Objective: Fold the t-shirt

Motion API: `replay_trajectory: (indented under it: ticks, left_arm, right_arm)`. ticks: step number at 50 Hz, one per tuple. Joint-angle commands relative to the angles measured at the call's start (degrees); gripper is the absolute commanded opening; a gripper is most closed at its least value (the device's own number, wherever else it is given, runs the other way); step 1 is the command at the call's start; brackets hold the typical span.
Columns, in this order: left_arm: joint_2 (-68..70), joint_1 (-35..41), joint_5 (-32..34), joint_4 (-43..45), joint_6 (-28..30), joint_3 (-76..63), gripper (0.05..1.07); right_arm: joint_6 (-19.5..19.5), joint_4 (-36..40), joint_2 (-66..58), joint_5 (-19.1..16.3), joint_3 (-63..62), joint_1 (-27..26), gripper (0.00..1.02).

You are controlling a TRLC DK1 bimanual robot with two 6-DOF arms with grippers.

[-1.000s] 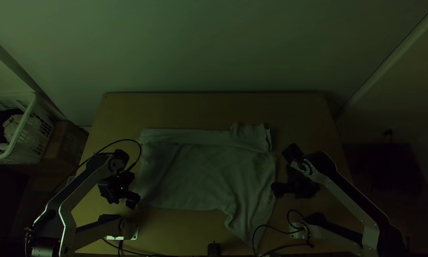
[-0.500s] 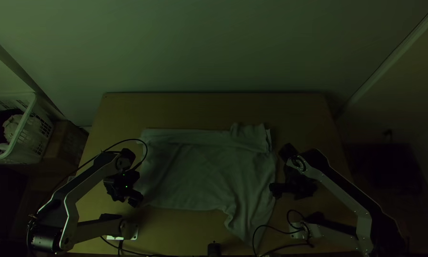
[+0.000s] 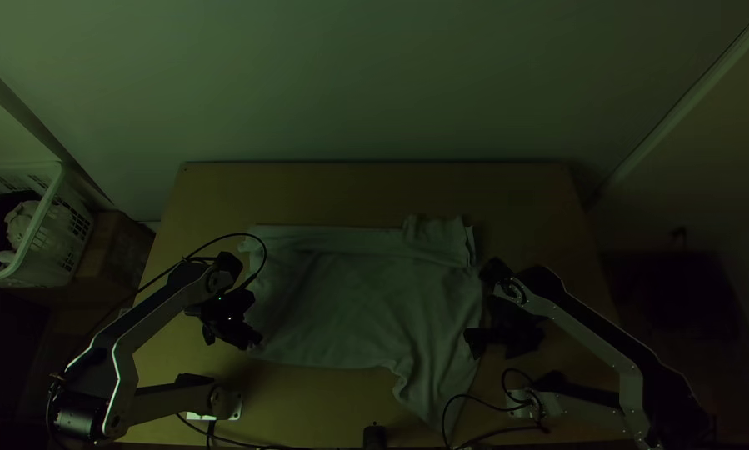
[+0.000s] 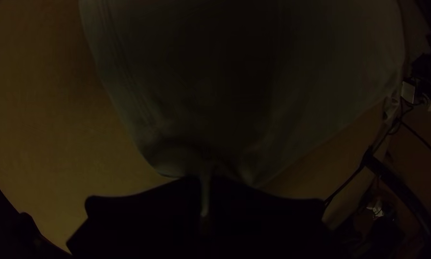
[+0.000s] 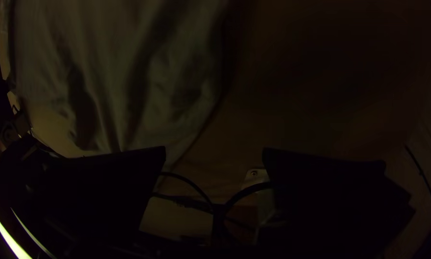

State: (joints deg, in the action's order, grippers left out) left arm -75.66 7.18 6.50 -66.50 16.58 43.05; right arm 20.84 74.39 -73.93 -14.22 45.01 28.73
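On table point(image 3: 332, 193), left gripper point(image 3: 252, 341) pinches t-shirt point(image 3: 349, 300) corner; right gripper point(image 3: 476, 340), jaws apart.

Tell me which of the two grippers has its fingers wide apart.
The right gripper: a broad gap separates its fingers, while the left gripper's are close together at a corner of the t-shirt.

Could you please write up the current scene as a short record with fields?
Item: shirt, pale
Surface: wooden table
Lie: mostly spread, rumpled at the far right corner in the top view, with a creased part running toward the table's near edge
Left claw: closed on the shirt's near left corner
Right claw: open, by the shirt's right side, nothing between its fingers
Basket: white, left of the table, dark and pale things inside
Fold: not finished
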Motion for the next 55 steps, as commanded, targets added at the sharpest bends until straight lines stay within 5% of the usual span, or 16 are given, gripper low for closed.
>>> replay_trajectory:
  ticks: [1, 16, 22, 37, 41, 47, 55]
  left_arm:
    - [-1.33, -0.32, 0.88, -0.65, 1.26, 1.25, 0.08]
    - [-1.51, -1.03, 1.14, -0.82, 1.35, 1.51, 0.08]
    - [-1.42, -2.35, 1.14, -1.18, 2.23, 1.86, 0.08]
    - [-1.51, -4.46, 1.14, -1.26, 3.81, 2.57, 0.08]
    - [-1.69, -4.81, 1.14, -1.26, 3.99, 3.36, 0.08]
    - [-2.13, -4.89, 1.14, -1.44, 4.08, 4.24, 0.08]
    - [-2.21, -5.16, 1.14, -1.70, 4.16, 4.85, 0.08]
  right_arm:
    - [1.40, -0.39, -1.30, -0.90, -2.12, 3.00, 0.92]
    - [1.57, -4.52, -7.46, -2.83, -2.74, 5.46, 0.84]
    - [1.66, -5.75, -7.81, -3.01, -2.74, 7.13, 0.73]
    - [1.84, -7.68, -11.76, -4.33, -3.97, 9.06, 0.73]
    - [2.71, -9.79, -11.59, -4.24, -4.41, 10.29, 0.52]
    - [5.09, -15.06, -9.39, -1.69, -5.55, 12.23, 0.02]
    - [5.70, -15.94, -7.28, -1.25, -6.08, 12.58, 0.03]
